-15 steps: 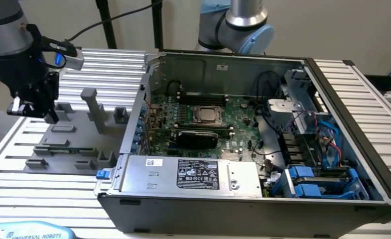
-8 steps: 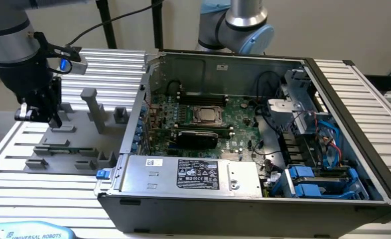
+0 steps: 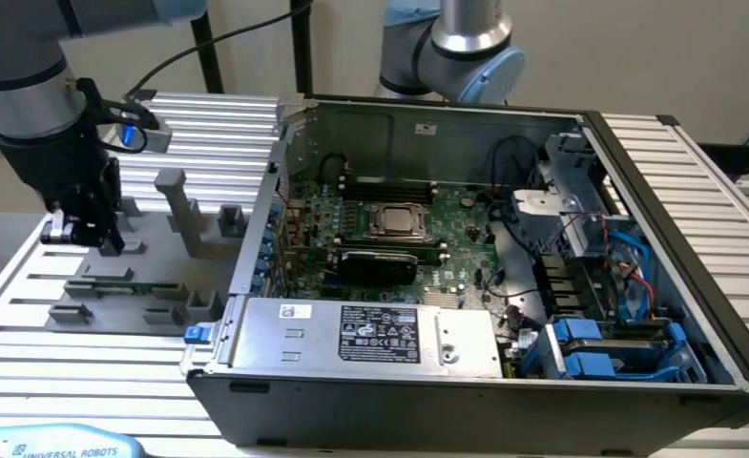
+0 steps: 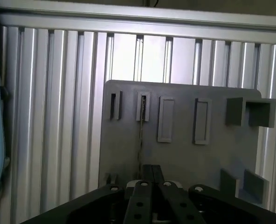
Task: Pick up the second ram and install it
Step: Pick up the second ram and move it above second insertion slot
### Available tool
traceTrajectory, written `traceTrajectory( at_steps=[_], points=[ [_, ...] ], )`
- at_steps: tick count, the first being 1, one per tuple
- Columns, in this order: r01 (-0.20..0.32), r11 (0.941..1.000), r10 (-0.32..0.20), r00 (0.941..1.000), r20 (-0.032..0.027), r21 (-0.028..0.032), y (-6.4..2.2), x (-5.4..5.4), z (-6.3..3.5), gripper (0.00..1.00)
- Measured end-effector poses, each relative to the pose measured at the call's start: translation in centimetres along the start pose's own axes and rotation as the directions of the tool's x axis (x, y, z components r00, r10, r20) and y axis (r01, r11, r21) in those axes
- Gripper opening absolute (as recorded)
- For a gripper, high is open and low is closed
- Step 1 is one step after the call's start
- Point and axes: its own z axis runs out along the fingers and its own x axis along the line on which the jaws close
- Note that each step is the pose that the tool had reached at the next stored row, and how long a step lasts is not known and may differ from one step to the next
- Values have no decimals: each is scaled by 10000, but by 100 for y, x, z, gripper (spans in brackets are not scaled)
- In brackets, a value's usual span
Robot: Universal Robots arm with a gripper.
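One end effector (image 3: 99,242), seemingly clenched, low over grey fixture (image 4: 184,158), second ram (image 4: 140,140) edge-on in slot

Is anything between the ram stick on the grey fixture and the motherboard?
Yes: the open metal computer case's side wall rises between the grey plastic fixture plate and the green motherboard. The thin ram stick stands edge-up in it, at the black tool.

Even bright light; glare on table slats (image 4: 152,56); case interior (image 3: 387,143) shadowed.
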Motion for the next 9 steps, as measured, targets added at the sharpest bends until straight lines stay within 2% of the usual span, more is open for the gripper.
traceTrajectory(
  at_steps=[1,2,4,9],
  points=[
    [36,10000,-36,10000,-2,-1,0,3,19,18],
    [59,10000,-59,10000,-2,1,1,7,39,18],
    [67,10000,-67,10000,-3,0,2,18,75,31],
    [38,10000,-38,10000,-1,2,20,54,167,31]
  ],
)
